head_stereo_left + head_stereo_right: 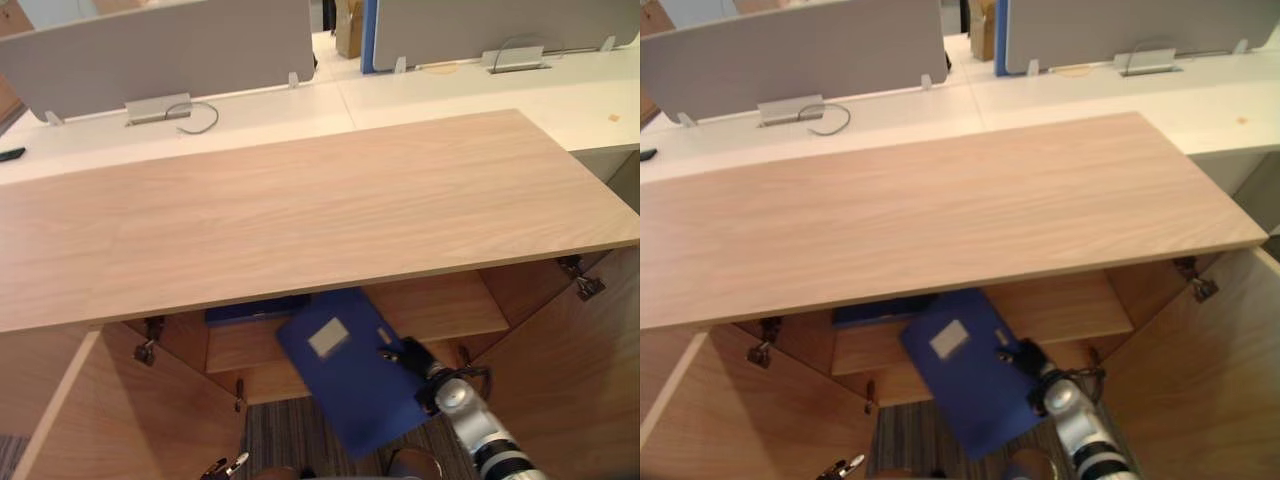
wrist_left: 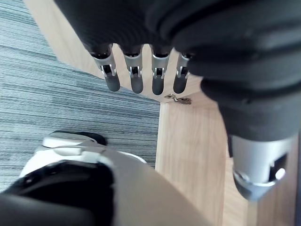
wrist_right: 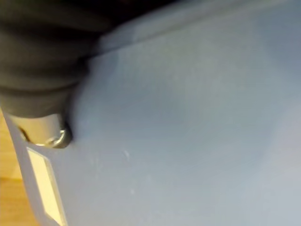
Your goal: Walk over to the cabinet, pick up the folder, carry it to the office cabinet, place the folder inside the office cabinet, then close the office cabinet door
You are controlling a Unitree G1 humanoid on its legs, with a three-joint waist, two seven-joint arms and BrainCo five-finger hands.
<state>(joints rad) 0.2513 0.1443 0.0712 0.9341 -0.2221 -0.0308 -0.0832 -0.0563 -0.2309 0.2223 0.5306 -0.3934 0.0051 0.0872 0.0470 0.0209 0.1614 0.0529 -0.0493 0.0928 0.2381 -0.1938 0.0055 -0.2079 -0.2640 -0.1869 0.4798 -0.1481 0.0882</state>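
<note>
The right hand [image 1: 402,356] is pinching the blue folder [image 1: 345,370], thumb on top, halfway into the open cabinet [image 1: 560,380]. The left hand [image 2: 136,77] is hanging with fingers straight. The tilted folder may be heading for a snag on the shelf [image 1: 440,305] edge, or a slip.

Matt wood-grain cabinet [image 1: 320,220] — smooth, matt plastic folder [image 1: 350,375].
</note>
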